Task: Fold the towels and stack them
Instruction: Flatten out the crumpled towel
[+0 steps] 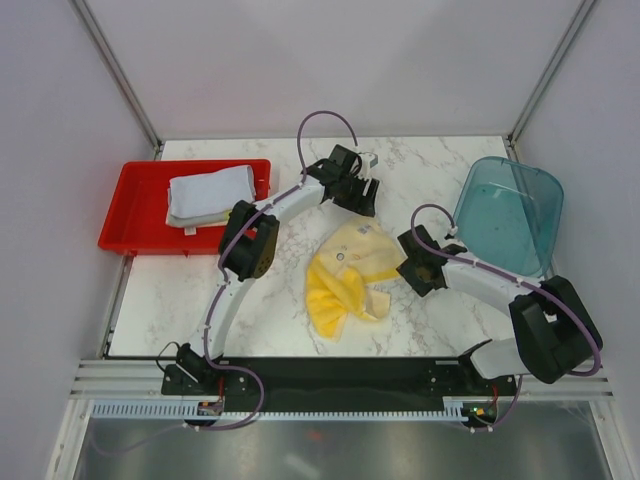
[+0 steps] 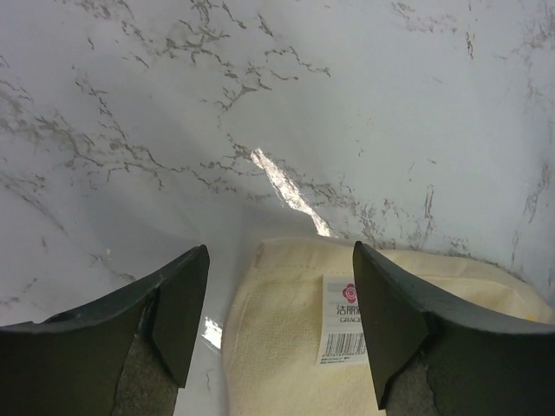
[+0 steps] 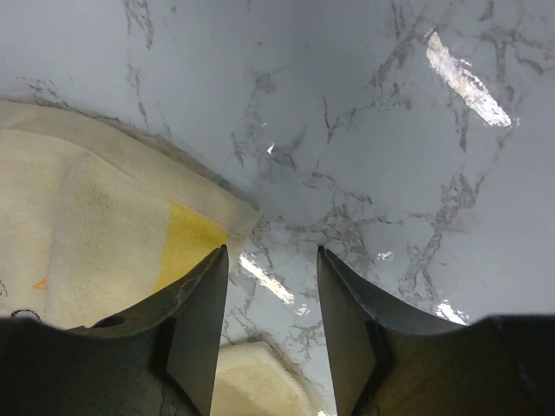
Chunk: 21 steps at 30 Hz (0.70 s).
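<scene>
Marble-patterned counter (image 1: 200,300) carries a teal basket (image 1: 505,215) at its far right corner. A red tray (image 1: 120,235) at the far left corner holds the folded grey and white towels (image 1: 208,195), presumably to keep the pile clear of the work, and a rumpled yellow towel (image 1: 350,275) lies near the middle. The left claw (image 2: 282,260) hangs over that towel's far edge and the right claw (image 3: 270,256) at its right-hand corner, both with jaws apart and empty, likely placed to take two corners and pull it flat.
</scene>
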Available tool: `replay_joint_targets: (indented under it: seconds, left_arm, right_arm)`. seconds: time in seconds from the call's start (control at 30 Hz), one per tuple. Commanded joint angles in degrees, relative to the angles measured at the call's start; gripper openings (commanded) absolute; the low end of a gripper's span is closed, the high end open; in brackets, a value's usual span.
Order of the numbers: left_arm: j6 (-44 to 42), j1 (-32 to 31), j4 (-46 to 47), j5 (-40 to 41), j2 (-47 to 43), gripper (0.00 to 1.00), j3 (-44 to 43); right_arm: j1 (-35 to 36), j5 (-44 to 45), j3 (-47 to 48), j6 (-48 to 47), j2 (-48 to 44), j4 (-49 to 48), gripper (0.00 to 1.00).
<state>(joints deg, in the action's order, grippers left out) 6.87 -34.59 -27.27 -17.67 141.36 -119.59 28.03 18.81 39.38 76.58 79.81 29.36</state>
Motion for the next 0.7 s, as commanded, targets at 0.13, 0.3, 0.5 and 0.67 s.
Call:
replay_joint_targets:
  seconds: [0.13,0.3,0.5,0.67]
  left_arm:
    - [-1.2,-0.4,-1.2,-2.3,3.5,0.66,-1.9]
    - [-0.7,-0.6,-1.3,-2.3,4.4,0.61,-1.8]
    - [1.2,-0.6,-1.4,-4.7,4.6,0.37,-1.1]
    - [3.1,-0.6,-1.6,-5.3,2.3,0.07,1.9]
  right_arm:
    - [0.3,3.8,-2.3,2.3,0.7,-5.3,0.53]
    - [0.2,4.7,-1.1,1.6,1.4,-6.5,0.52]
    - [0.2,4.1,-0.5,1.9,3.4,-6.6,0.46]
    - [0.3,3.8,-2.0,0.5,4.6,-10.0,0.11]
